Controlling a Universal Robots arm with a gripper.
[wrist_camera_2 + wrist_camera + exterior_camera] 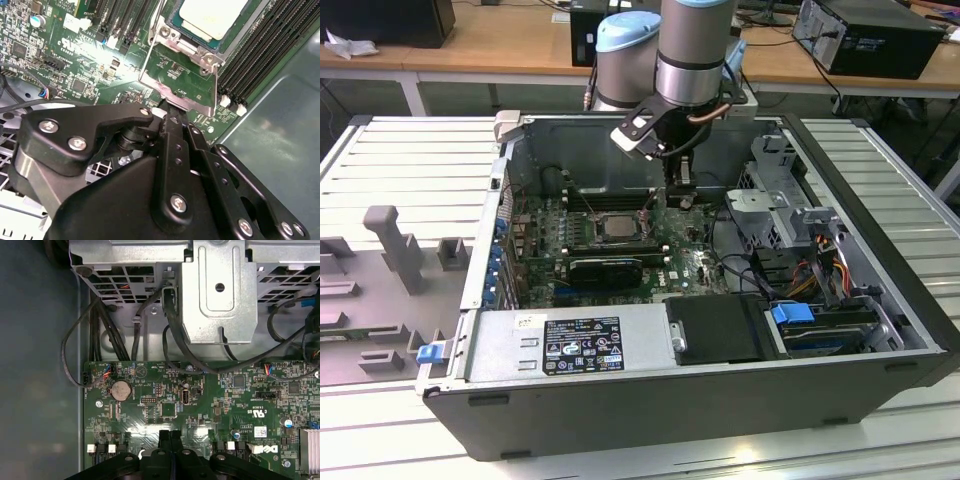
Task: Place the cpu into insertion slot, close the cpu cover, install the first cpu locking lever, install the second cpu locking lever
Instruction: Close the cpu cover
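A pale cream square cpu (212, 17) is seen already seated in the black, metal-rimmed insertion slot (172, 22) on the green motherboard (75, 65), beside the long black memory slots (260, 55). The first step is therefore judged done.

The thin silvery cpu cover (197, 104), a square frame with a central window, is swung open off the chip, and bare board is seen through its window. The black hand (169, 107) is held at the cover's free edge, touching it or just beside it. Its fingers are drawn together with no gap to be seen, also in the first wrist view (170, 436). Whether the cover's edge is pinched between them cannot be told.

In the exterior view the hand (680, 185) is lowered inside the open grey computer case (620, 400), which lies on a slatted grey bench (410, 160), just to that view's right of the slot.

Closing the cover is judged to be the step in hand. It calls for the frame to be swung about its hinge down over the chip without the chip being knocked, and a locking lever is still raised.
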